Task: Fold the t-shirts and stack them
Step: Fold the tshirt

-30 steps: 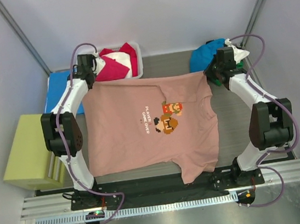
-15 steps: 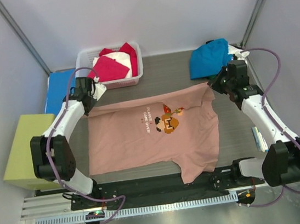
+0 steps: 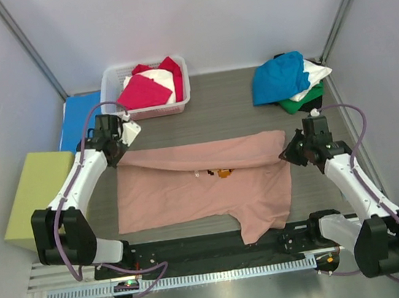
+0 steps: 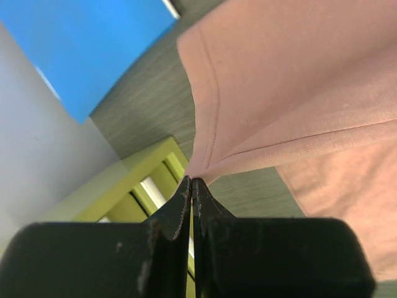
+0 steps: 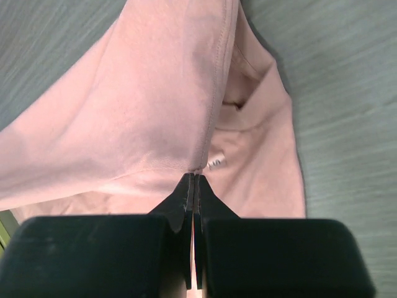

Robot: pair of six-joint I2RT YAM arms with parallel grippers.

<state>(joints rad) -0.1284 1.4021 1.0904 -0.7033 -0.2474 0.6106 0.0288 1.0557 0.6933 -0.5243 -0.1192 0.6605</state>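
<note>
A dusty-pink t-shirt (image 3: 190, 190) lies across the table with its far half folded toward the near side, so only a sliver of its print (image 3: 221, 172) shows. My left gripper (image 3: 121, 156) is shut on the fold's left corner (image 4: 200, 167). My right gripper (image 3: 286, 154) is shut on the right corner (image 5: 201, 162), beside a small white label (image 5: 215, 162). Magenta and white t-shirts (image 3: 149, 88) fill a white basket (image 3: 110, 77) at the back. A teal-blue t-shirt (image 3: 278, 76) lies over white and green ones (image 3: 303, 97) at the back right.
A flat blue folder (image 3: 78, 119) lies at the back left, and a yellow-green box (image 3: 33, 200) stands at the left edge. A black rail (image 3: 198, 248) runs along the near edge under the shirt's sleeve (image 3: 256, 218).
Both grippers have drawn the shirt's far edge toward the near side, folding it over and covering most of the print. The arms have swung back from the far side.
</note>
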